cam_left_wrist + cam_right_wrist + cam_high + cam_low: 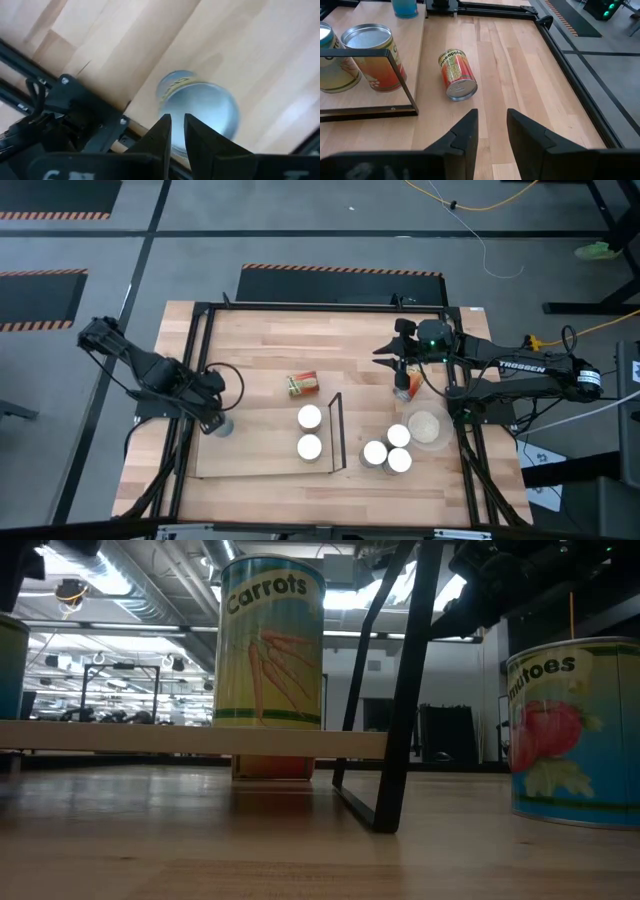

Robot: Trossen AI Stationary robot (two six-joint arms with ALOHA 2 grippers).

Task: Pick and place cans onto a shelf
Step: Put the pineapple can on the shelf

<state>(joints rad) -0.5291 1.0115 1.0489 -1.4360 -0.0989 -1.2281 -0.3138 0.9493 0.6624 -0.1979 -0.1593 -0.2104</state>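
Where the shelf (pixel 255 445) lies: lower centre of the high view, raised a little above the table (pixel 260 350), black frame (pixel 337 430) upright at its right end.
Cans on shelf: two upright cans (pixel 309 417), one above the other in the frame, just left of the black frame.
Fallen can (pixel 302 384): on its side, red-and-yellow label, on bare table just above the shelf's top edge.
Right cluster: three cans (pixel 398 436) upright, lower right, beside the beige dish (pixel 427 426).
Left gripper (pixel 213 420): lower left, at the shelf's left end; fingers drawn close with a thin slit, holding nothing; grey can (pixel 197 105) just beyond the tips.
Right gripper (pixel 388 358): upper right of centre, above the table; fingers apart, gripping nothing.
Can under right arm (pixel 403 385): reddish, just below the gripper; contact not clear.
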